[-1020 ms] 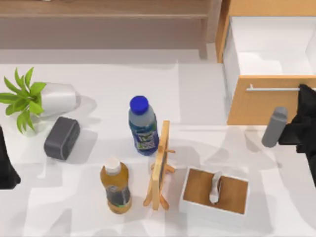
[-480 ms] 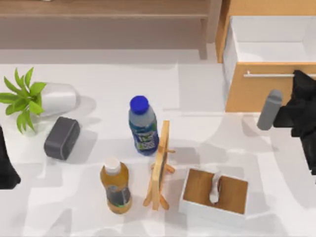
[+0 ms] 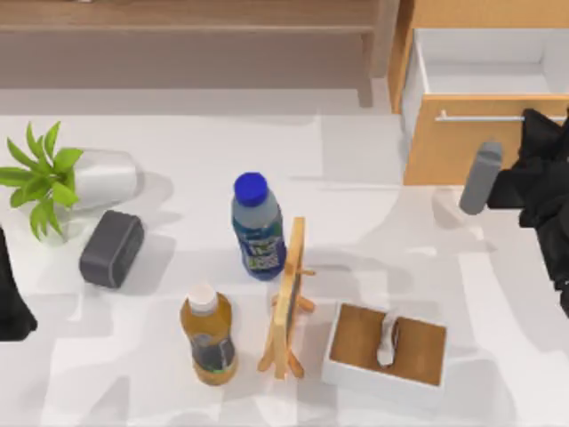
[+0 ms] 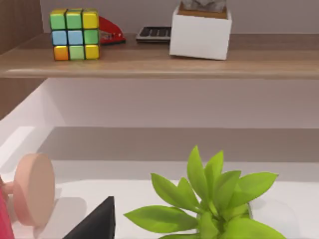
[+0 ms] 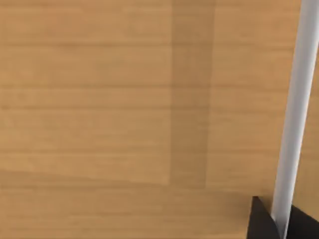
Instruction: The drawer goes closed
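Left arm: parked at 9 o'clock on the table's edge, mostly cut off; its gripper's state cannot be told.
Plant (image 3: 36, 173): at 10 o'clock, in a white pot (image 3: 107, 176) lying on its side; leaves also fill the near part of the left wrist view (image 4: 209, 204).
Speaker (image 3: 111, 248): dark grey, just at 5 o'clock of the pot.
Shelf (image 4: 159, 55): carries a colour cube (image 4: 74, 34), a red stapler (image 4: 110, 31) half hidden behind the cube, a dark flat thing too small to name, and a white box (image 4: 200, 34) cut off above.
Bottles: blue-capped bottle (image 3: 256, 224) near centre; amber bottle (image 3: 208, 334) at 7 o'clock of it.
Easel (image 3: 289, 298): wooden, upright, just beside both bottles.
Tray (image 3: 342, 374): white, brown floor, at 5 o'clock; holds one small pale object, hard to make out.
Drawer (image 3: 449, 142): at 2 o'clock, partly open; a broad area of white inside shows, looking empty.
Handle (image 3: 480, 117): silver bar, its right end hidden behind the arm; close up in the right wrist view (image 5: 294, 114).
Right gripper (image 3: 538, 133): at 3 o'clock, against the drawer front by the handle; whether its fingers are apart or together cannot be told.
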Controlling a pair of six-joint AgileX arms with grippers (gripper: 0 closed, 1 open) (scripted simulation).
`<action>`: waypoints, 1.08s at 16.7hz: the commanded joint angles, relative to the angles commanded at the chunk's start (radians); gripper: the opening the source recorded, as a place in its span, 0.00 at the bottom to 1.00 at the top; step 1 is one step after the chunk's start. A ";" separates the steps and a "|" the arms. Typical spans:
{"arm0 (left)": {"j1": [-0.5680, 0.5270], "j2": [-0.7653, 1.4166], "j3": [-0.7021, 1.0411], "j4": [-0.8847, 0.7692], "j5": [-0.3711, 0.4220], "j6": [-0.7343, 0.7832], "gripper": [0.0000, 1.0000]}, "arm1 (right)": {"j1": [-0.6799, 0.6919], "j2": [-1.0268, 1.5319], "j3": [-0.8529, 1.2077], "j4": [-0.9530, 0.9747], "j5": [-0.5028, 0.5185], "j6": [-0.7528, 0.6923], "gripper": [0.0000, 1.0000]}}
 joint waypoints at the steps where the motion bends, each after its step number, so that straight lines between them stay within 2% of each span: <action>1: 0.000 0.000 0.000 0.000 0.000 0.000 1.00 | 0.000 0.001 0.003 -0.001 0.000 0.000 0.00; 11: 0.000 0.000 0.000 0.000 0.000 0.000 1.00 | -0.046 0.102 0.255 -0.152 -0.044 -0.001 0.00; 18: 0.000 0.000 0.000 0.000 0.000 0.000 1.00 | -0.047 0.108 0.276 -0.164 -0.046 0.001 0.00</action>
